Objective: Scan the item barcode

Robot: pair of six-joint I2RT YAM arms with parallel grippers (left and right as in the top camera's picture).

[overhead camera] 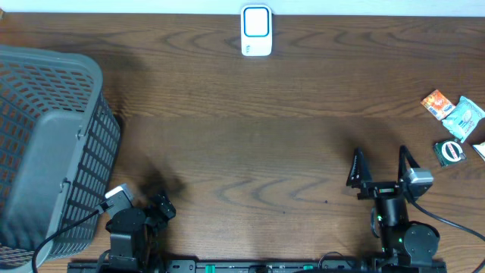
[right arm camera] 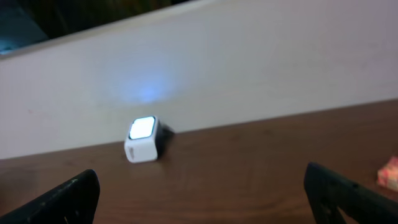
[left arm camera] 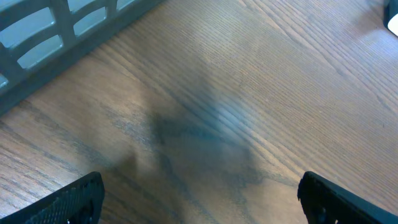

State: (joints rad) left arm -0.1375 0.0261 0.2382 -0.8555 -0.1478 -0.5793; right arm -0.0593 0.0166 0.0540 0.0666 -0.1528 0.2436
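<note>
A white barcode scanner [overhead camera: 256, 31] with a lit blue-white face stands at the table's far edge; the right wrist view shows the scanner [right arm camera: 143, 140] glowing against the wall. Small items lie at the right edge: an orange packet [overhead camera: 435, 103], a teal-and-white packet [overhead camera: 464, 116] and a dark green square item [overhead camera: 450, 152]. My right gripper [overhead camera: 380, 163] is open and empty near the front, left of these items. Open as well, my left gripper [overhead camera: 162, 205] sits at the front left beside the basket. Both wrist views show wide, empty jaws over bare wood: right gripper [right arm camera: 202, 199], left gripper [left arm camera: 202, 202].
A large grey mesh basket [overhead camera: 45, 144] fills the left side; its wall [left arm camera: 50, 31] shows close in the left wrist view. A white scrap [overhead camera: 480, 149] lies at the right edge. The orange packet [right arm camera: 388, 174] peeks in at the right of the right wrist view.
</note>
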